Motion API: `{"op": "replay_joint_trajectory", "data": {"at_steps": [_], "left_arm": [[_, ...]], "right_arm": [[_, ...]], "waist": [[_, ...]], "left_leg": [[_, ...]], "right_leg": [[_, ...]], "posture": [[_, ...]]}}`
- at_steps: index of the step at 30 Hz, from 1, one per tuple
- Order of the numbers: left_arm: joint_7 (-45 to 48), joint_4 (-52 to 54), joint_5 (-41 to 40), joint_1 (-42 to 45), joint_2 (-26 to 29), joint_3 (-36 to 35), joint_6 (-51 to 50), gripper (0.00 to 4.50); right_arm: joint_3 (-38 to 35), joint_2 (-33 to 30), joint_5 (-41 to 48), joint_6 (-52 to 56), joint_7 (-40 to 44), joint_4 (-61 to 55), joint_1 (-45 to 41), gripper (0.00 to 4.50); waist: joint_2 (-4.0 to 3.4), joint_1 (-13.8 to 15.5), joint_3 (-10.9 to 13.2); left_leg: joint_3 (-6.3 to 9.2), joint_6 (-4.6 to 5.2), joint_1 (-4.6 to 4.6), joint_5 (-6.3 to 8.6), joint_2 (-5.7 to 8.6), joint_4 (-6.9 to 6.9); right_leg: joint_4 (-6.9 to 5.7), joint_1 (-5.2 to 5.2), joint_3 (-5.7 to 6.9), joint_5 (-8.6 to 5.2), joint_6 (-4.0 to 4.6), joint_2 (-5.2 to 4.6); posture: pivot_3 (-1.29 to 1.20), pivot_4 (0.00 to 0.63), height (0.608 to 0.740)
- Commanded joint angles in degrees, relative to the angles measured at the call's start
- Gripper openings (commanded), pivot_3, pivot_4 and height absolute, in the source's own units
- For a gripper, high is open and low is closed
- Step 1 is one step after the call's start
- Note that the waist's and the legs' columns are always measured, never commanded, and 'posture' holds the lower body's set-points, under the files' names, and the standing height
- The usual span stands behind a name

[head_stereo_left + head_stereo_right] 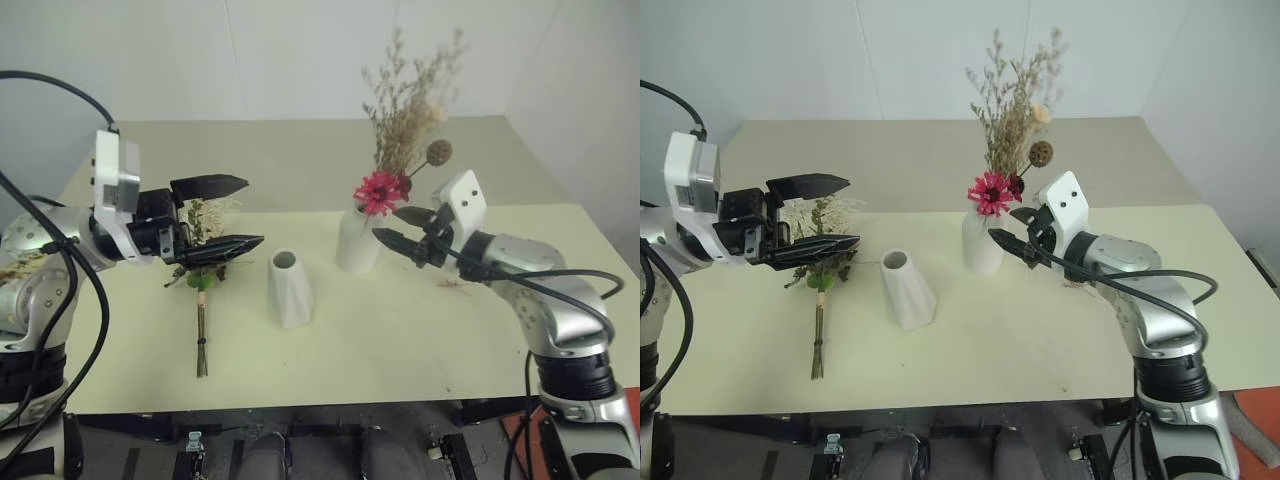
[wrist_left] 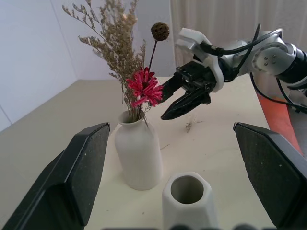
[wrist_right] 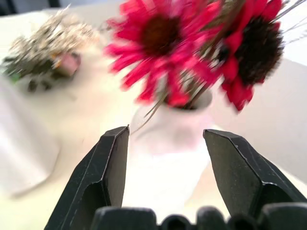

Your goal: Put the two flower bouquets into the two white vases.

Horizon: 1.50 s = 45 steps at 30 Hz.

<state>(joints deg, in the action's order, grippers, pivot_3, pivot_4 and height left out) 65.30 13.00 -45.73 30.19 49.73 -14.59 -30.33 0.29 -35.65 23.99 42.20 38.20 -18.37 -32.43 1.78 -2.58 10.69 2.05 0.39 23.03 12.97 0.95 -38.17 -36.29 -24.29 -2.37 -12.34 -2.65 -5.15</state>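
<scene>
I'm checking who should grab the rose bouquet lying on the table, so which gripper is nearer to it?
Left. The left gripper hangs open right over the rose bouquet, while the right gripper is across the table beside the taller vase.

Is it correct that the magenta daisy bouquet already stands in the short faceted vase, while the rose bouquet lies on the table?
Not quite. The magenta daisy bouquet stands in the taller bottle-shaped vase, as the left eye view shows; the short faceted vase holds nothing. The rose bouquet does lie on the table.
</scene>
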Motion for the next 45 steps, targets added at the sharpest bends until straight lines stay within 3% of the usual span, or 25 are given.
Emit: {"op": "replay_joint_trajectory", "data": {"at_steps": [1, 11, 14, 19, 23, 27, 31, 36, 45], "left_arm": [[-0.67, 1.52, -0.04, -0.70, 1.36, -1.84, -0.38, 4.50], [-9.63, 6.94, 3.01, -8.63, 6.33, -3.93, -6.80, 4.50], [-15.56, 9.64, 4.51, -10.47, 10.03, -3.92, -14.32, 4.50], [-22.88, 12.57, 1.85, -8.48, 18.25, -0.47, -35.90, 4.50], [-28.14, 14.95, -0.34, -4.75, 18.00, 2.83, -49.41, 4.50], [-36.15, 12.72, 2.58, 1.04, 13.13, 7.73, -61.72, 4.50], [-40.02, 11.12, 0.37, 1.17, 15.79, 14.08, -62.17, 4.50], [-44.73, 8.90, -6.73, -0.12, 15.74, 13.42, -62.17, 4.50], [-59.22, 3.11, -13.84, -1.14, 8.85, 12.73, -62.17, 4.50]], "right_arm": [[-0.33, -3.74, 1.69, 1.74, 3.74, -3.03, -0.41, 3.08], [-2.74, -10.61, 5.56, -6.76, 18.79, -3.77, 3.79, 3.08], [-3.99, -11.56, 7.24, -8.57, 22.31, -3.14, 3.92, 3.08], [-4.30, -12.51, 7.47, -11.10, 25.21, -2.59, 3.50, 3.08], [-3.67, -12.18, 7.17, -12.23, 26.34, -1.59, 2.99, 3.08], [-3.09, -12.03, 7.34, -13.78, 28.29, -0.89, 2.05, 3.08], [-2.43, -11.41, 7.19, -15.26, 29.61, 0.71, 0.05, 3.08], [-1.69, -10.29, 7.27, -16.28, 30.27, 1.76, -1.04, 3.08], [-1.62, -9.86, 7.58, -15.85, 30.91, 1.54, -1.72, 3.08]], "waist": [[0.00, -0.01, 0.00], [0.01, 0.25, 0.00], [0.01, 0.21, 0.00], [0.02, 0.16, 0.01], [0.02, 0.27, 0.01], [0.03, 0.51, 0.01], [0.03, 0.09, 0.01], [0.03, 0.40, 0.01], [0.03, 1.31, 0.01]], "left_leg": [[-0.01, 0.00, -0.02, 0.00, 0.00, 0.00], [0.01, 0.00, 0.01, 0.00, 0.00, 0.00], [0.03, 0.00, -0.02, 0.00, -0.02, -0.01], [0.04, 0.00, -0.05, 0.00, -0.02, 0.00], [0.04, 0.00, -0.09, 0.00, -0.03, 0.00], [0.03, 0.00, -0.09, 0.00, 0.00, -0.01], [0.06, -0.01, -0.06, 0.01, 0.00, 0.00], [0.28, -0.02, -0.08, 0.01, 0.00, 0.01], [0.56, -0.02, -0.07, 0.01, 0.06, 0.00]], "right_leg": [[-0.01, 0.01, 0.00, 0.00, 0.00, 0.00], [0.05, 0.04, 0.01, -0.01, -0.01, -0.03], [0.03, 0.04, 0.02, -0.01, -0.02, -0.01], [0.02, 0.05, 0.01, -0.03, -0.05, 0.00], [0.01, 0.09, 0.03, -0.05, -0.09, 0.01], [-0.03, 0.11, 0.03, -0.05, -0.07, 0.00], [-0.03, 0.03, 0.00, -0.03, -0.05, 0.01], [-0.05, 0.02, -0.03, -0.03, -0.04, -0.03], [-0.06, 0.03, 0.00, -0.02, -0.02, -0.07]], "posture": [[0.00, 0.150, 0.740], [0.00, 0.150, 0.740], [0.00, 0.150, 0.740], [0.00, 0.150, 0.740], [0.00, 0.150, 0.740], [0.00, 0.150, 0.740], [0.00, 0.150, 0.740], [0.00, 0.150, 0.740], [0.00, 0.150, 0.740]]}}
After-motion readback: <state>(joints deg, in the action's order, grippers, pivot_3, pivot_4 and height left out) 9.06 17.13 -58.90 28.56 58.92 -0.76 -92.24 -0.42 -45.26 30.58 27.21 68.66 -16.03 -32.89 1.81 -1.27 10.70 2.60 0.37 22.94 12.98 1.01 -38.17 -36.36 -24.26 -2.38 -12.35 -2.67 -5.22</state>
